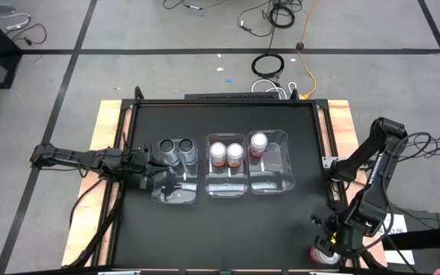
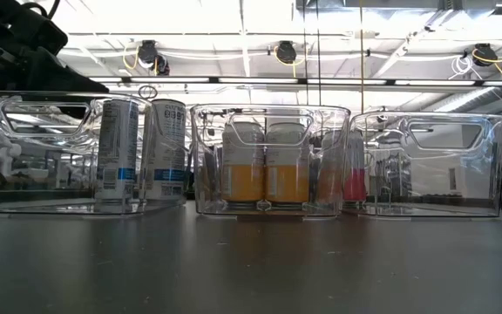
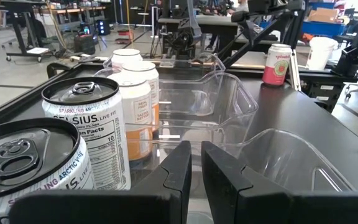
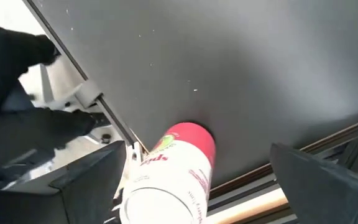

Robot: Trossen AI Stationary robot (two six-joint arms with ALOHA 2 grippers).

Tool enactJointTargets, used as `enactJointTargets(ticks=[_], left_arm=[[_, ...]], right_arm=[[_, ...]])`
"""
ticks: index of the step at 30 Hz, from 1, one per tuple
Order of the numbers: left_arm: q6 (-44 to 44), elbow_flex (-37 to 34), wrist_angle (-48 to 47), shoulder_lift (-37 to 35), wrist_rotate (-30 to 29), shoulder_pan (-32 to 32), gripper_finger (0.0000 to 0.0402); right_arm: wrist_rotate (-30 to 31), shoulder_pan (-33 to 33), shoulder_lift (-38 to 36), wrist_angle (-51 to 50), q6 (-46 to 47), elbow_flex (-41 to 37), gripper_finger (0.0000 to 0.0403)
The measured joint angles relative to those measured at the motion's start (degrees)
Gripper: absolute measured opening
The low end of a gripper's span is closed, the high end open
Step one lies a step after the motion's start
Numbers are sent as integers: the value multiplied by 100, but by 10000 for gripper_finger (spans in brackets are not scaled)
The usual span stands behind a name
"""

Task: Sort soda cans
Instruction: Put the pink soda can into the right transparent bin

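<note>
Two dark grey cans (image 1: pixel 177 150) (image 3: pixel 86 134) stand in the left clear bin. Two orange-brown cans (image 1: pixel 227 153) (image 2: pixel 265 170) stand in the middle bin, and one red-pink can (image 1: pixel 258 142) (image 2: pixel 354 174) in the right bin. The second red-pink can (image 1: pixel 325 254) (image 4: pixel 176 171) stands upright on the table's near right corner. My right gripper (image 1: pixel 328 243) (image 4: pixel 197 151) hangs over it, open, one finger on each side and apart from it. My left gripper (image 1: pixel 150 163) (image 3: pixel 196 158) is shut at the left bin's left wall, beside the grey cans.
The three clear bins (image 1: pixel 176 195) (image 1: pixel 228 187) (image 1: pixel 275 183) stand side by side mid-table, each with bare floor in its near half. The black table top (image 1: pixel 228 237) is bare in front of them. A metal frame rail (image 4: pixel 114 127) runs along the table edge close to the corner can.
</note>
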Motion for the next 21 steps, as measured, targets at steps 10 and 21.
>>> enactJointTargets(ticks=[10, 21], left_arm=[[2, 0, 0, 0, 0, 0, 50], [0, 0, 0, 1, 0, 1, 50]], right_arm=[[-102, 0, 280, 54, -563, 132, 389], [-439, 0, 1275, -971, -1090, 1202, 389]])
